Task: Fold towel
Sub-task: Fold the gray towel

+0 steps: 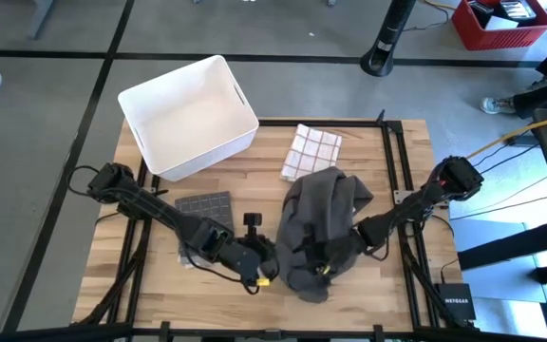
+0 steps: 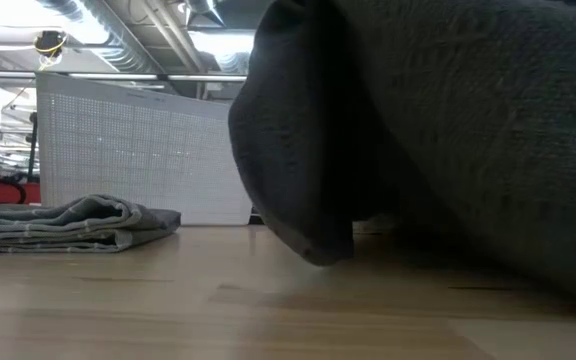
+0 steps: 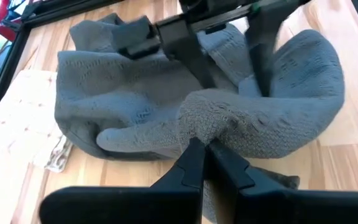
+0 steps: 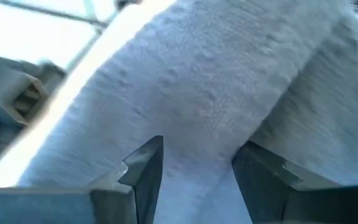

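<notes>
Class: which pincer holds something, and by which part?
The left pincer is shut on a bunched fold at the grey towel's edge; the right pincer stands open against it.

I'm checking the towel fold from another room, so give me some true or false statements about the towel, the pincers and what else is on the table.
1. The grey towel lies flat and spread out. False: it is bunched in a heap.
2. The left pincer is shut on the towel's edge. True.
3. The right pincer is shut tight. False: its fingers stand apart, with towel cloth between them.
4. A white bin sits at the table's far left corner. True.
5. The checked cloth is inside the bin. False: it lies on the table, beside the towel.
</notes>
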